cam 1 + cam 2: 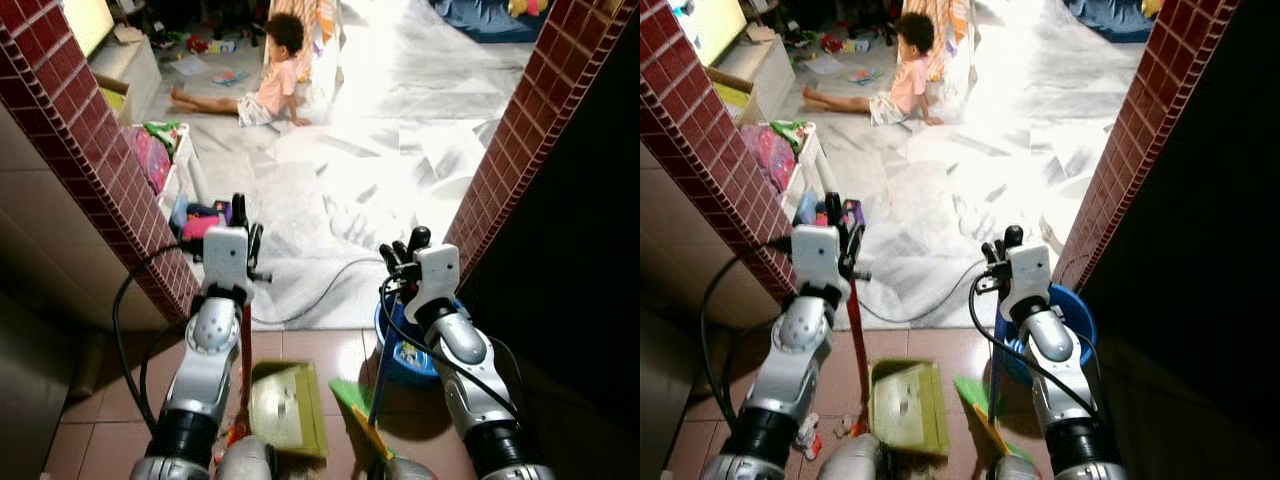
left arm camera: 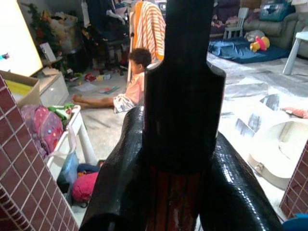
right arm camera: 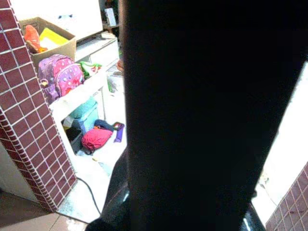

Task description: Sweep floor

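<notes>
While upright, red dustpan handle (image 1: pixel 245 350) in left tool (image 1: pixel 243 232).

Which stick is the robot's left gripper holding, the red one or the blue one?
The red stick, with the left gripper shut on its top. The blue stick is in the right gripper.

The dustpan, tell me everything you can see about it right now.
The dustpan is a flat, yellow-green tray, plastic by the look of it, lying on the brown tiled floor between the two arms. A red handle rises upright from its left side into the left gripper, whose black fingers are shut on it. Just to its right are a green broom head and a blue pole.
</notes>
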Available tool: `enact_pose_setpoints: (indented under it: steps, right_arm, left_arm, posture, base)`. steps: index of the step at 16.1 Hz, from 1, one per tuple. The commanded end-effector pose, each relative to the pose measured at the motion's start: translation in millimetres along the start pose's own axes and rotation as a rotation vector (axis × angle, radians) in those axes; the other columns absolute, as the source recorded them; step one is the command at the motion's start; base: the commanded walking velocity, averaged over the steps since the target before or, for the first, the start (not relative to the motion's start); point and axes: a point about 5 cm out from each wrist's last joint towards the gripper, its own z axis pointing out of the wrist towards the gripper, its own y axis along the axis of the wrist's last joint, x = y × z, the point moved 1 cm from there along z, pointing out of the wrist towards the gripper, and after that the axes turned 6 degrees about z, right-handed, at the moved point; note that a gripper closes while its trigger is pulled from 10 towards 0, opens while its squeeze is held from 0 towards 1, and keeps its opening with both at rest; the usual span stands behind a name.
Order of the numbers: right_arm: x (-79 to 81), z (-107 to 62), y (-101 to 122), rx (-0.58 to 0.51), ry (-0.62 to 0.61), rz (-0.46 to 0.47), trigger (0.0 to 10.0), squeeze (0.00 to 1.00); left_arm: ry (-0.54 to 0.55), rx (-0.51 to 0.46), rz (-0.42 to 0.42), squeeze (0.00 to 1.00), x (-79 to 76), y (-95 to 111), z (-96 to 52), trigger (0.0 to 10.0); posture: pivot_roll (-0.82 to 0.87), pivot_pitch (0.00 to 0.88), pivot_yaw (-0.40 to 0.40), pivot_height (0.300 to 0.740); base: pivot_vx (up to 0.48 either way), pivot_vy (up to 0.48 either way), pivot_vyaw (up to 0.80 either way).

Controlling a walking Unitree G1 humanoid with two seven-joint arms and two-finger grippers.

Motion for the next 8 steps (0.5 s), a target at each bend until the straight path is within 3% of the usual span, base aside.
enact_pose_setpoints:
  steps: [1,8]
  right_arm:
    - [5.2,3.4,5.6,-0.034,0.010,0.018,10.0,0.00]
    - [4.9,5.1,5.8,-0.037,0.006,0.010,10.0,0.00]
  left_arm:
    - [0.019,-0.059,0.009,0.00,5.6,15.2,4.7,10.0]
    - [0.014,-0.060,-0.001,0.00,2.0,17.2,5.7,10.0]
  posture:
    - [0.00,0.000,0.053,0.740]
    - [0.00,0.000,0.054,0.740]
  base:
    - [-0.262,0.000,0.00]
    - [-0.265,0.000,0.00]
